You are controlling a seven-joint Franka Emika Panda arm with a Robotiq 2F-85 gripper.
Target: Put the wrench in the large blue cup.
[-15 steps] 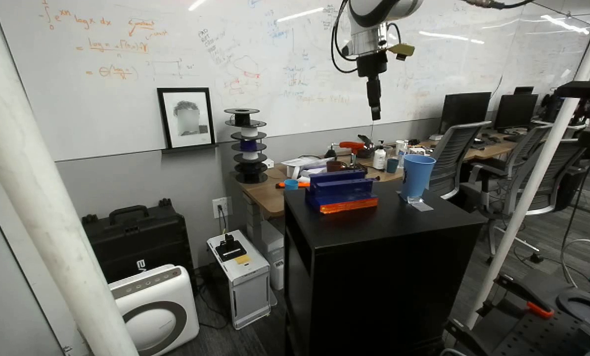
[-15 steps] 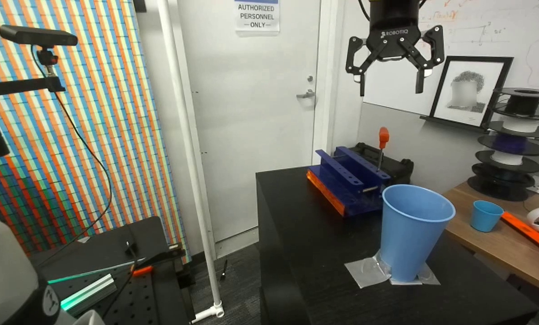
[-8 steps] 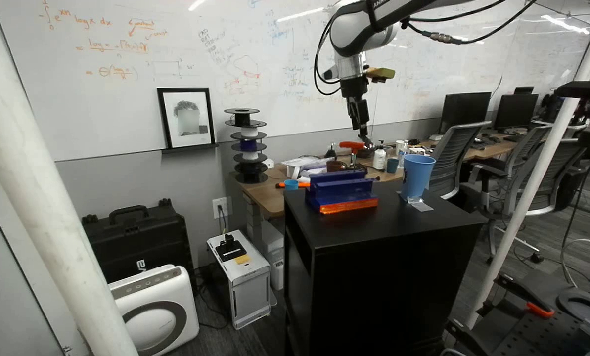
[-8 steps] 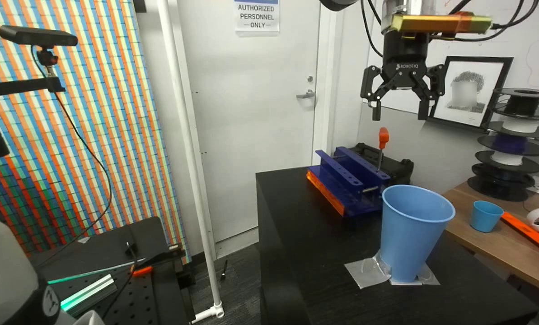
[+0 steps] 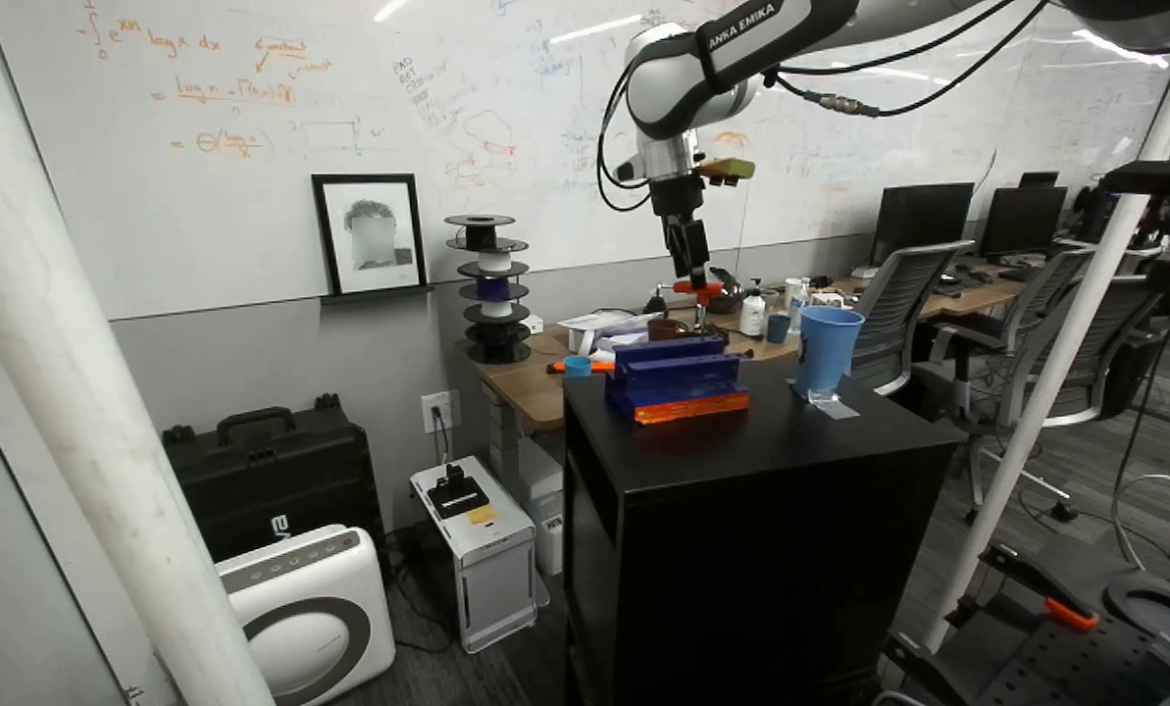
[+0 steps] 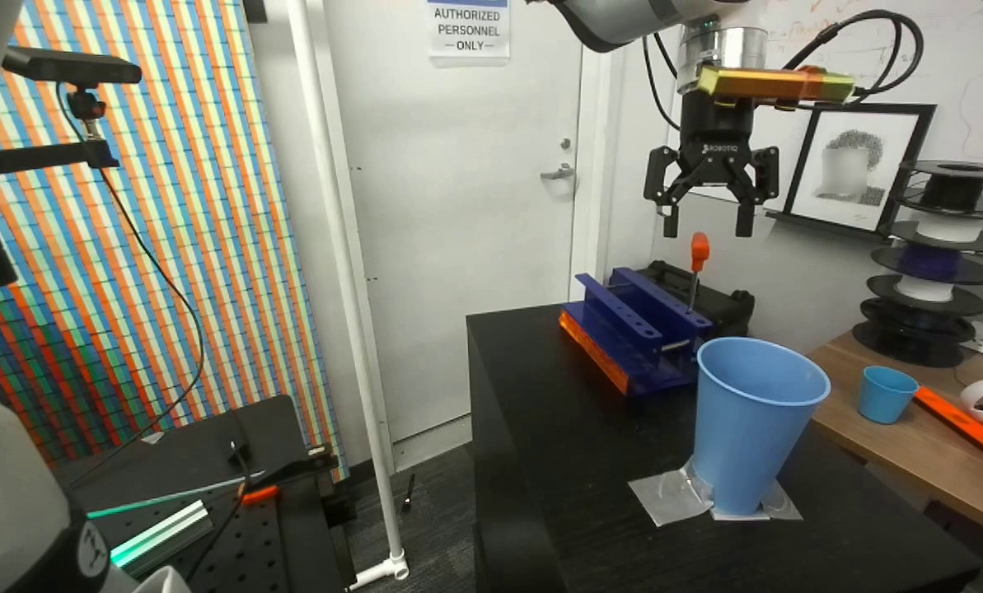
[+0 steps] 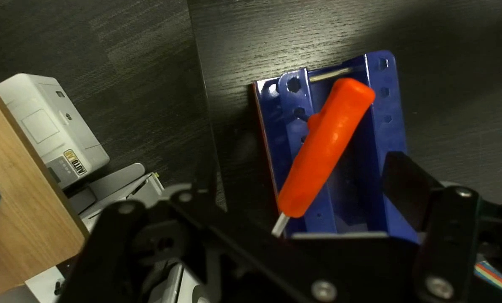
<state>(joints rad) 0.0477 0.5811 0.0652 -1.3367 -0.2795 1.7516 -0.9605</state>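
I have my claw (image 6: 708,227) spread over the orange T-handle wrench (image 6: 699,253) | wrench stands in the dark-blue rack (image 6: 619,333) | tall light-blue tumbler (image 6: 753,436) sits right of the rack in both exterior views

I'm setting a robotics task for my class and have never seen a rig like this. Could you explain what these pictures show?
The machine is a robot arm whose two-fingered gripper works like a hand. The wide pictures come from two cameras standing outside the robot; the close-up comes from a camera on its wrist, looking down. On the black cabinet sit a dark-blue holder, orange along one side, and a large blue cup, upright, with tape at its base. A red-handled wrench stands in the holder, its shaft apparently in a hole. The gripper is open close to the wrench, and nothing is held.
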